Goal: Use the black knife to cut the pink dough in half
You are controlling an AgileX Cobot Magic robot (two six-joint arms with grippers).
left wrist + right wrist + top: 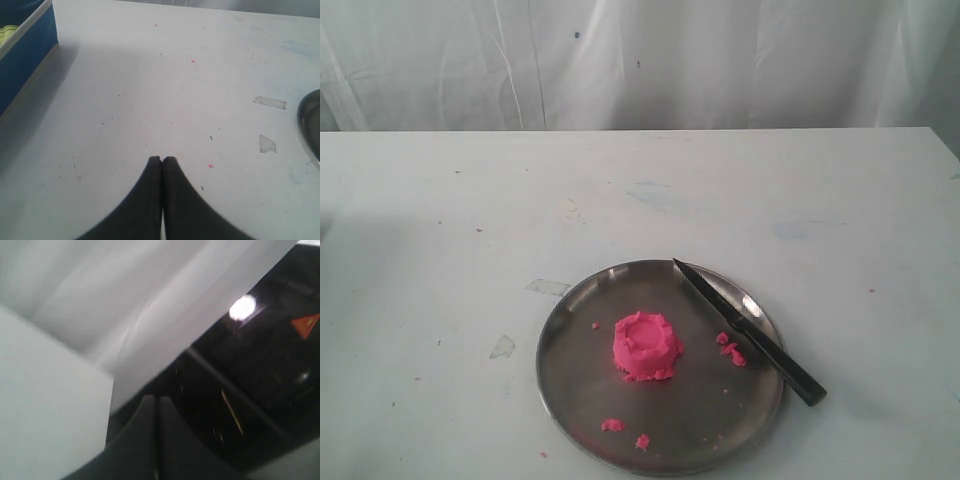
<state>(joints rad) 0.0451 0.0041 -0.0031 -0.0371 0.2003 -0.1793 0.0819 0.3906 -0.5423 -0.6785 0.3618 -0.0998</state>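
Dough: pink dough (647,346), one round lump with a dented top, upright near the middle of the steel plate (570,385).
Knife: black knife (748,332) lying across the plate's right rim, tip toward the far edge, handle end out on the white table (470,200); apart from the lump.
Crumbs: pink crumbs (731,351) between lump and blade, more near the front rim.
Left gripper (162,159): fingers pressed together, empty, over bare table.
Right gripper (154,400): fingers together, clamped on nothing; facing white cloth (125,290) and a dark, blurred area, possibly beyond the table's edge.
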